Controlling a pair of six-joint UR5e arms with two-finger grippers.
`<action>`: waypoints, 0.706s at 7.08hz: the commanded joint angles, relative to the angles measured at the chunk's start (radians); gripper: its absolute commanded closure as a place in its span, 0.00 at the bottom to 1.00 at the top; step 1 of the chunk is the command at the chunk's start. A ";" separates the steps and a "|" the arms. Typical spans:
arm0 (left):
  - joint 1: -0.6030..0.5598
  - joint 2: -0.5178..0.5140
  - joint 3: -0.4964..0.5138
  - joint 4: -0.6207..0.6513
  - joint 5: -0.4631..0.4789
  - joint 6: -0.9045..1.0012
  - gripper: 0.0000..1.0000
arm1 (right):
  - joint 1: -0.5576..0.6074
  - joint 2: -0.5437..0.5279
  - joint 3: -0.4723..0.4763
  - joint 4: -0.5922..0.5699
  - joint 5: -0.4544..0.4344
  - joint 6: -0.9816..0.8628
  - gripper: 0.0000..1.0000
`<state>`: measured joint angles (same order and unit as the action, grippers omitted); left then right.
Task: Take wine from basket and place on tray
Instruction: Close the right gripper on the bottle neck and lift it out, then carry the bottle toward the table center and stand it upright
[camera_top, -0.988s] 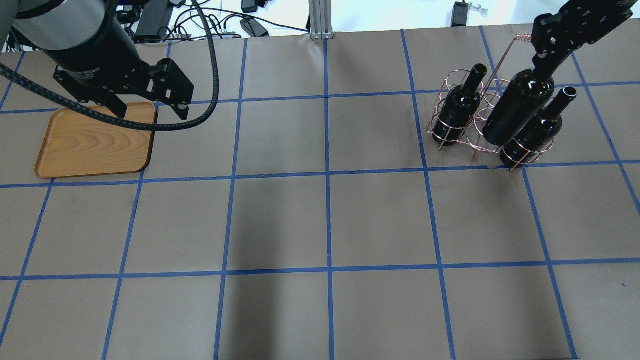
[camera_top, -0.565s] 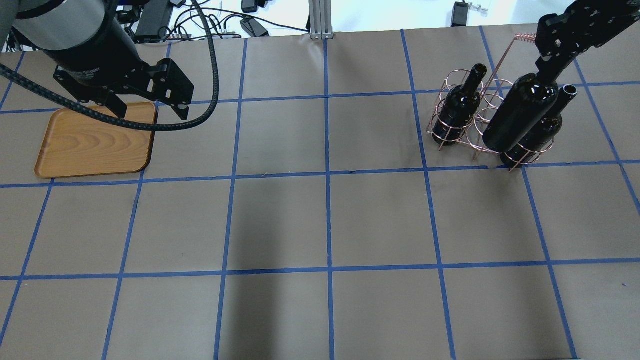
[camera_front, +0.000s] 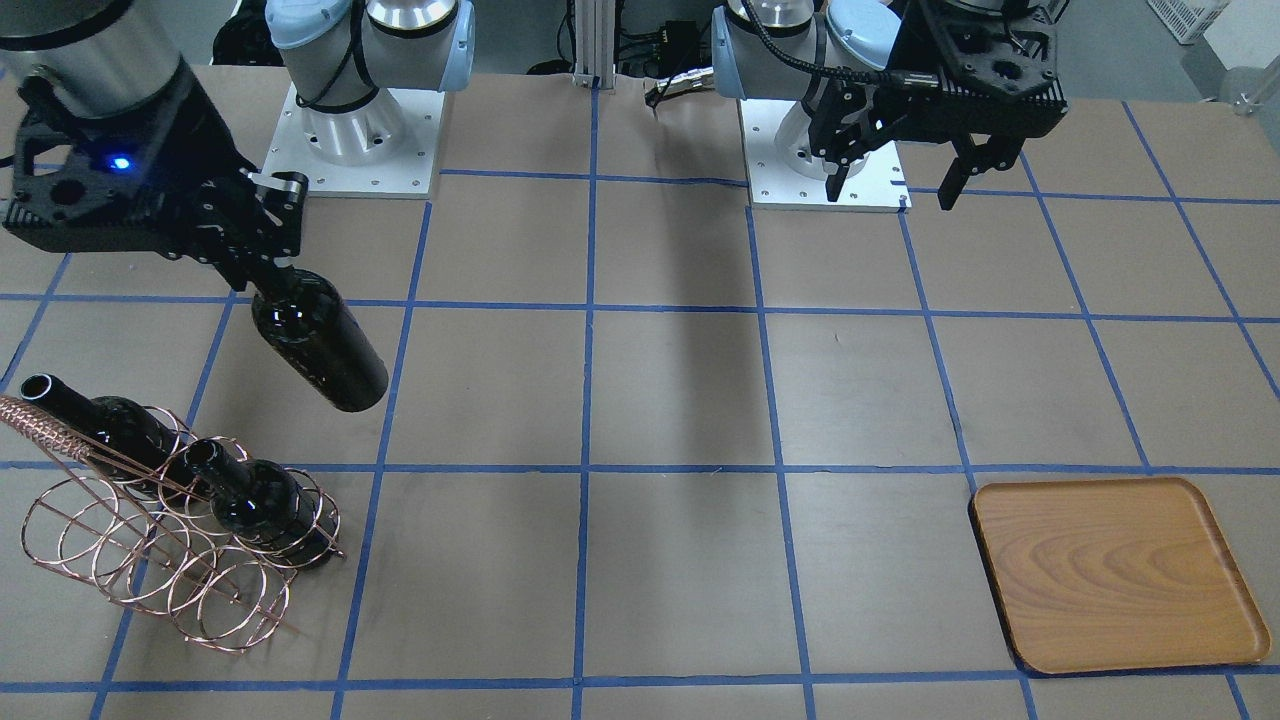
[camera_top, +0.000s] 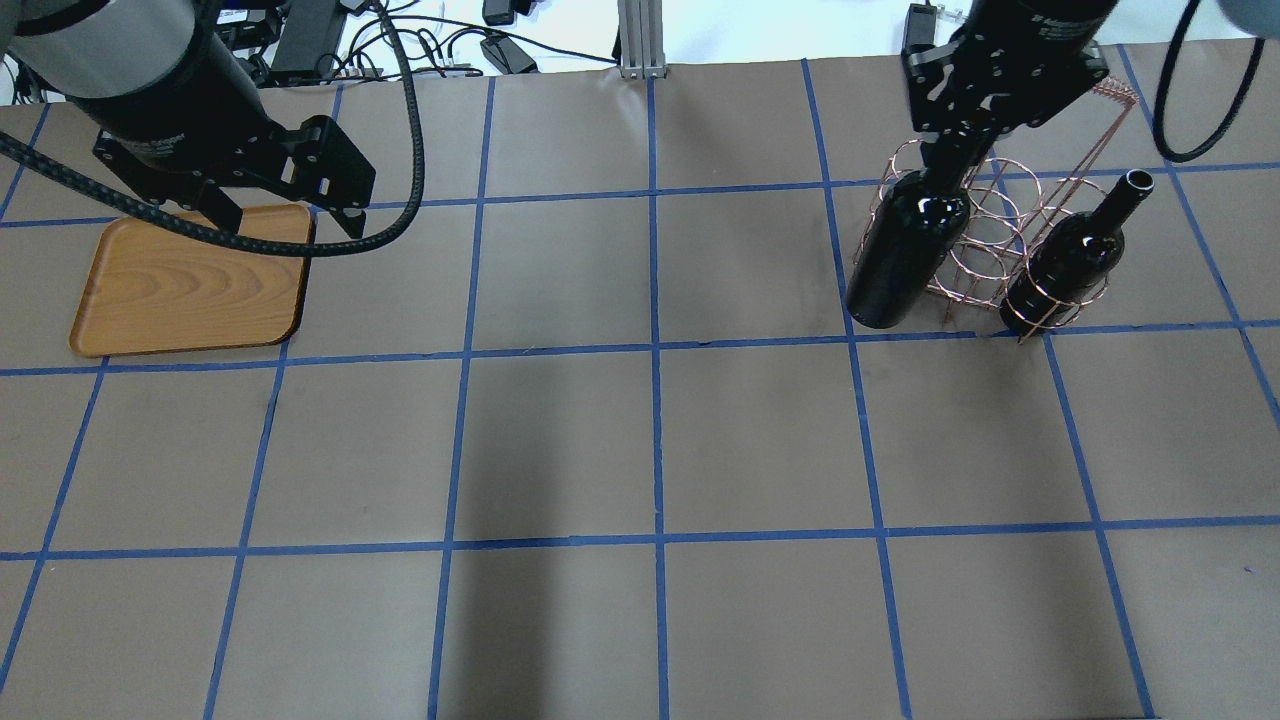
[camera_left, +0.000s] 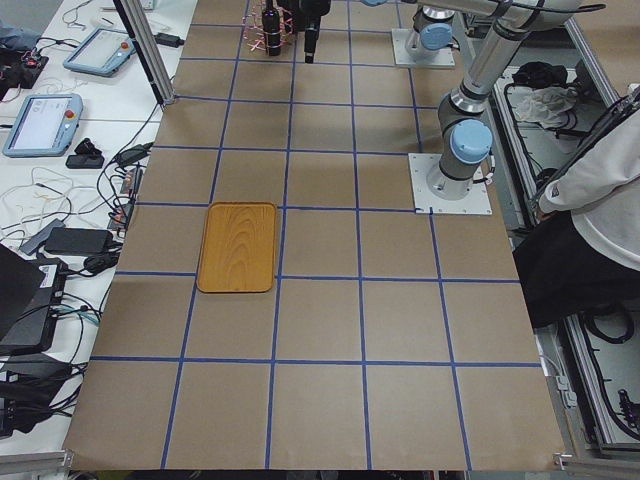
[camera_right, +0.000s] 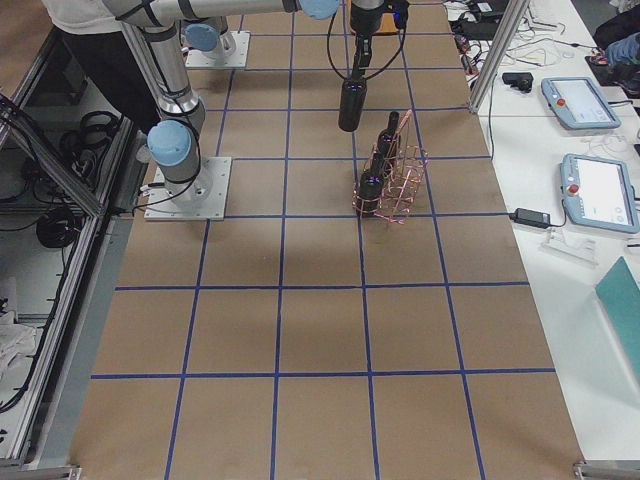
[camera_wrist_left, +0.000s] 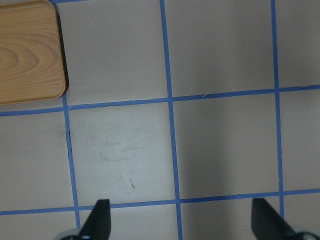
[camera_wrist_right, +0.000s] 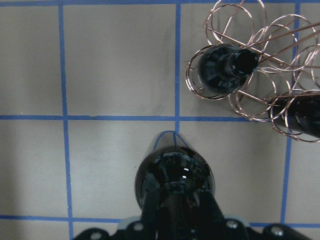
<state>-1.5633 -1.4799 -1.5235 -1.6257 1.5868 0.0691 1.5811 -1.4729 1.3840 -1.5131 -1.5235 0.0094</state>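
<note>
My right gripper (camera_top: 955, 150) is shut on the neck of a glossy black wine bottle (camera_top: 905, 250) and holds it in the air, hanging nearly straight down beside the copper wire basket (camera_top: 985, 240). The front view shows the gripper (camera_front: 272, 265) with the bottle (camera_front: 320, 345) clear of the basket (camera_front: 150, 570). Two more bottles (camera_front: 110, 425) (camera_front: 250, 495) stand in the basket's rings. The wooden tray (camera_top: 190, 285) lies at the far left and holds nothing. My left gripper (camera_top: 290, 215) is open and empty above the bare table.
The table is brown paper with a blue tape grid. Cables and power bricks (camera_top: 500, 50) lie past the far edge, beside a metal post (camera_top: 640, 40). The arm bases (camera_front: 350, 130) stand on the robot's side. A person (camera_left: 600, 200) stands beside the table.
My right gripper has carried the bottle to the left, from above the basket to beside it. The basket's handle has swung right. The left gripper has barely moved.
</note>
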 joint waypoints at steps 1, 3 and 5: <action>0.060 0.000 -0.016 0.004 -0.004 0.053 0.00 | 0.164 0.060 0.001 -0.099 -0.010 0.212 1.00; 0.135 0.007 -0.023 0.015 -0.005 0.100 0.00 | 0.302 0.103 0.010 -0.162 -0.021 0.405 1.00; 0.164 0.009 -0.023 0.038 0.001 0.098 0.00 | 0.434 0.169 0.015 -0.235 -0.021 0.562 1.00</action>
<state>-1.4176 -1.4726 -1.5457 -1.5991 1.5833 0.1658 1.9409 -1.3424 1.3945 -1.7040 -1.5449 0.4838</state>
